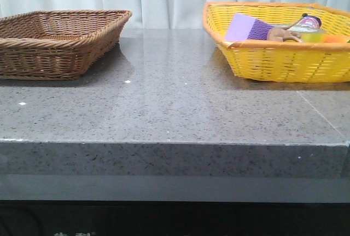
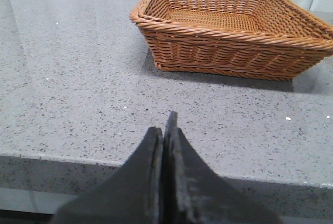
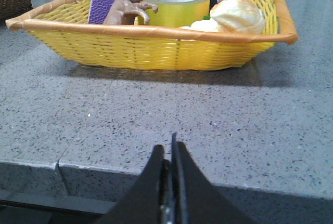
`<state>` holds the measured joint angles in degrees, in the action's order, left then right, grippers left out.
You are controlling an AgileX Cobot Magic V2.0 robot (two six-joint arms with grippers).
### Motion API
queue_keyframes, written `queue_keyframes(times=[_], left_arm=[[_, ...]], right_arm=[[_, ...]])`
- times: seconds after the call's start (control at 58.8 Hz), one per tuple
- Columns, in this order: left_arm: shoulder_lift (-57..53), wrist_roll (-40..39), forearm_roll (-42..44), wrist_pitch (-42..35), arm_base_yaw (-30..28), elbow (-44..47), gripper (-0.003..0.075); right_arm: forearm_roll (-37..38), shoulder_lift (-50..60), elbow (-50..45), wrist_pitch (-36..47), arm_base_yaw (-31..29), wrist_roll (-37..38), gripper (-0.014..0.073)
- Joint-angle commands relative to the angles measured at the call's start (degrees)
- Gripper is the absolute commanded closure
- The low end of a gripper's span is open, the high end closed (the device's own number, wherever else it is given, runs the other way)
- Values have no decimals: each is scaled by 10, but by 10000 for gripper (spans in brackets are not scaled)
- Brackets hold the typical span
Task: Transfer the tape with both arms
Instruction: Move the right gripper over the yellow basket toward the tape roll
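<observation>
Nothing is grasped yet: both claws, left [image 2: 165,130] and right [image 3: 170,154], are pressed together at the table's near edge, so next the right must part and reach the tape [image 3: 177,7] in the yellow basket [image 3: 156,47] at the far right corner.

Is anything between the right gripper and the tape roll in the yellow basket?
Yes. The yellow basket's near wall stands between the shut right gripper and the tape. Inside, a brown toy animal lies against the roll's near side, and a pale bun-like item sits beside it. Bare counter otherwise.
</observation>
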<state>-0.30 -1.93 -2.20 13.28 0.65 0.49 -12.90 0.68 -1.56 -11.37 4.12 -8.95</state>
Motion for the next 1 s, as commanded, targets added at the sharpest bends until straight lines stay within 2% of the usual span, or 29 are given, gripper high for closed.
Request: queue_keyframes(times=[0.0, 0.391, 0.578, 0.766, 0.987], left_arm=[[-10, -7, -6, -46, -1, 22, 740], [-10, -7, -6, -53, -1, 22, 740], [-10, -7, -6, -119, -1, 14, 740], [-7, -7, -6, -133, -1, -58, 740], [77, -7, -6, -50, -1, -188, 740]], right_arm=[[-3, 14, 14, 44, -3, 0, 714], [-3, 14, 15, 53, -2, 0, 714], [-3, 14, 21, 93, -2, 0, 714], [-3, 14, 93, 92, -2, 0, 704], [-3, -55, 221, 41, -2, 0, 704]])
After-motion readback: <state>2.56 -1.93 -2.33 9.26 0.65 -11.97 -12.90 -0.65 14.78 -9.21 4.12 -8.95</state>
